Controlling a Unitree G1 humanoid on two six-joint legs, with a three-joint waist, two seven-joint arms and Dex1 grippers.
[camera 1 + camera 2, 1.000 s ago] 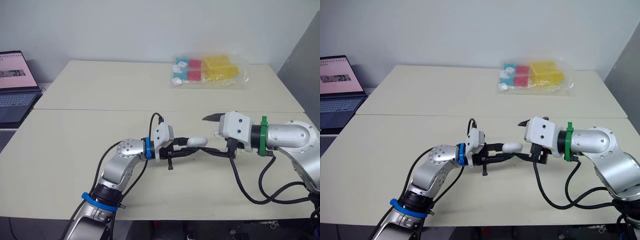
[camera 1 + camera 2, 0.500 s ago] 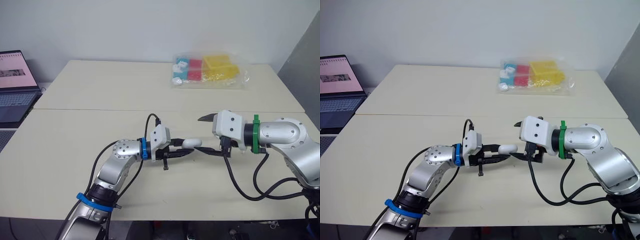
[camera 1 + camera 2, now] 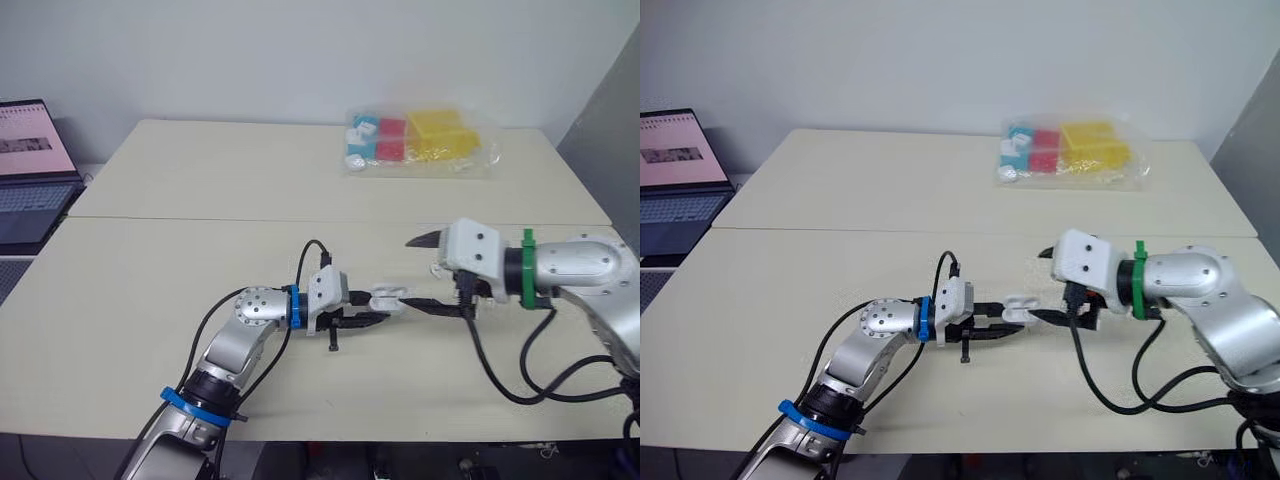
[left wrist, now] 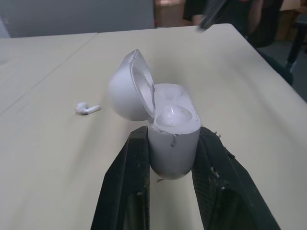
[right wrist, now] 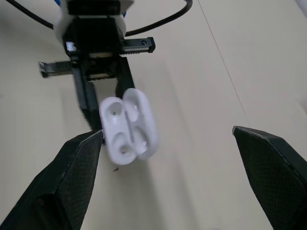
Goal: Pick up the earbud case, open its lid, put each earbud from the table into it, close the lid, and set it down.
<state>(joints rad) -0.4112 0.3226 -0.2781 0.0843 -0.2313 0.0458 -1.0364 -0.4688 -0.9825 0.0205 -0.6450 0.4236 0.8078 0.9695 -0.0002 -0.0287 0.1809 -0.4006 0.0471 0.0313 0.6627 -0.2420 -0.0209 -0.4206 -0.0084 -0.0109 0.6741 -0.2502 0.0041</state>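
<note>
Left wrist view: your left gripper (image 4: 172,133) is clamped on the earbud case (image 4: 173,146), lid swung open, over the table (image 3: 150,280), clear of its front edge. One earbud (image 4: 87,108) lies nearby. Your right gripper (image 5: 166,132) is spread wide, facing the case, bare tabletop around.

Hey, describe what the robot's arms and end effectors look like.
Silver metal arms, white wrist boxes, looping black cables. The left arm wears blue bands, the right arm a green one. The left end effector and right end effector each have two tapered black fingers.
</note>
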